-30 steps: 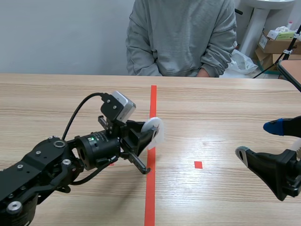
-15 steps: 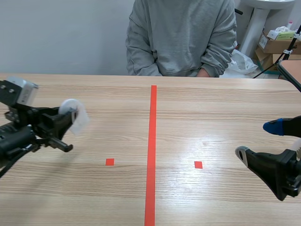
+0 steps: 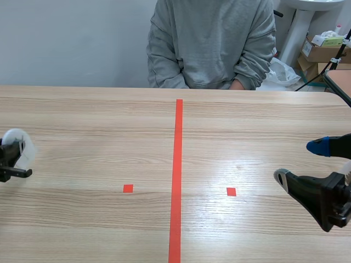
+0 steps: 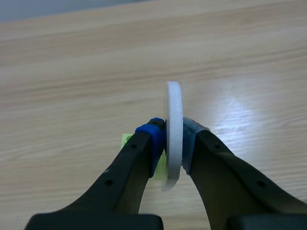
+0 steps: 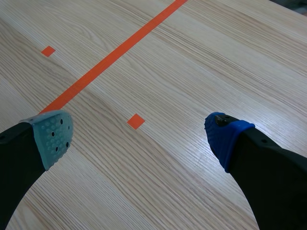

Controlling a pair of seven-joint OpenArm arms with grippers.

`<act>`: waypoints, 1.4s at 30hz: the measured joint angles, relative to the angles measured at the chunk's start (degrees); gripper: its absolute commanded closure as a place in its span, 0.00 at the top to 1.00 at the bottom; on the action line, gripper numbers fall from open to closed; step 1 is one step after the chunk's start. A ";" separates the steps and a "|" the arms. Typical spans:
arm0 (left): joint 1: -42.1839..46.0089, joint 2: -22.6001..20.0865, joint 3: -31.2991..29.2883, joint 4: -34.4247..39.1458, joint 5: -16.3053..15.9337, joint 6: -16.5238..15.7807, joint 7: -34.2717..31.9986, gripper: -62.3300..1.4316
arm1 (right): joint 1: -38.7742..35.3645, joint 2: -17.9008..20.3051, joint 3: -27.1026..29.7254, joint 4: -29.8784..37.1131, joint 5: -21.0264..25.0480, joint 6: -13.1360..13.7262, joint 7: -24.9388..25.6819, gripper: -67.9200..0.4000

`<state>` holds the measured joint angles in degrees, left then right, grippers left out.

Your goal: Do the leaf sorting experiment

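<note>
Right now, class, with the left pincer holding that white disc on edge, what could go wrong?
1. The left pincer pinches the white disc on edge, much of it clear of the pads; it might pivot or slip out.
2. A yellow-green scrap lies beneath the pincer; setting the disc down there could crush it.

No word, number or brand is showing clearly enough to read in any view. The cardboard boxes (image 3: pixel 321 53) standing on the floor at the scene view's far right are carrying pale label patches, but their print is coming out too small to make out. The white disc (image 4: pixel 173 105), clamped in the left pincer (image 4: pixel 173 140), is presenting only its edge to the left wrist view, but the scene view is showing its round face.
</note>
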<state>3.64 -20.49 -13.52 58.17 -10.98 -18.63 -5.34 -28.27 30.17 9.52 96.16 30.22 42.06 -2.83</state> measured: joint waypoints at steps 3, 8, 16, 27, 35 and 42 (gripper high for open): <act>-2.99 0.02 0.15 -5.16 -0.04 -0.02 0.09 0.11 | -0.02 0.00 0.00 0.00 0.00 0.00 0.00 0.83; -8.66 0.02 0.70 -11.17 -1.33 0.00 0.11 0.11 | -0.02 0.00 0.00 0.00 0.00 0.00 0.00 0.83; -13.27 0.22 1.92 -17.81 -1.29 0.00 -1.79 0.11 | -0.02 0.00 0.00 0.00 0.02 0.00 0.00 0.83; -15.87 0.20 2.03 -23.91 -1.33 0.09 -5.79 0.11 | -0.02 0.00 0.00 0.00 0.00 0.00 0.00 0.83; -15.82 0.20 2.03 -24.35 -1.31 0.17 -6.88 0.11 | -0.02 0.00 0.00 0.00 0.00 0.00 0.00 0.83; -15.69 0.37 2.03 -24.35 -1.33 2.03 -7.10 0.16 | -0.02 0.00 0.00 0.00 0.00 0.00 0.00 0.83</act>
<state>-12.05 -20.12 -11.49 33.82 -12.32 -16.60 -12.45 -28.29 30.17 9.52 96.16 30.22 42.06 -2.83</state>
